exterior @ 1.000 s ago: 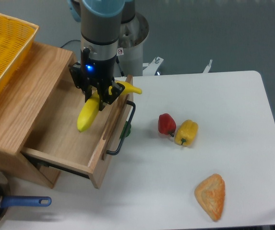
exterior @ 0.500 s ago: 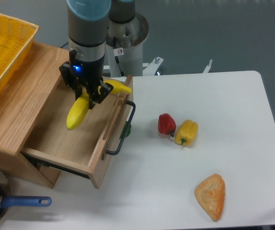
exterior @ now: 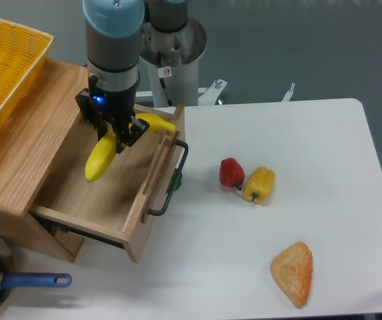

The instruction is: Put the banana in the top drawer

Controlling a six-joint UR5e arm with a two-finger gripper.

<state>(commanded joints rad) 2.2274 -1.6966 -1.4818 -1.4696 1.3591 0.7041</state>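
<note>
Yellow and smooth-skinned, the banana (exterior: 104, 155) hangs in the gripper (exterior: 114, 135), held over the open top drawer (exterior: 77, 193). The jaws are closed on it near the middle of its curve, one tapered end pointing down-left toward the drawer floor, the other running right toward the drawer's front panel. Whether it has touched the wood bottom cannot be told from this view; it appears to sit above it.

Handling assessment: the item looks like a rigid, light plastic toy, unlikely to deform or bruise under grip. Its glossy surface and rounded section suggest it may slip or rotate between the pads. The mid-body hold is judged the sound choice, since the tapered ends offer less to grip.

Relative to the drawer: a dark bar handle (exterior: 175, 181) fronts it; a red pepper (exterior: 231, 172) and yellow pepper (exterior: 259, 183) lie to its right, apart from it; a tan pastry (exterior: 293, 273) lies farther right and nearer the camera.
</note>
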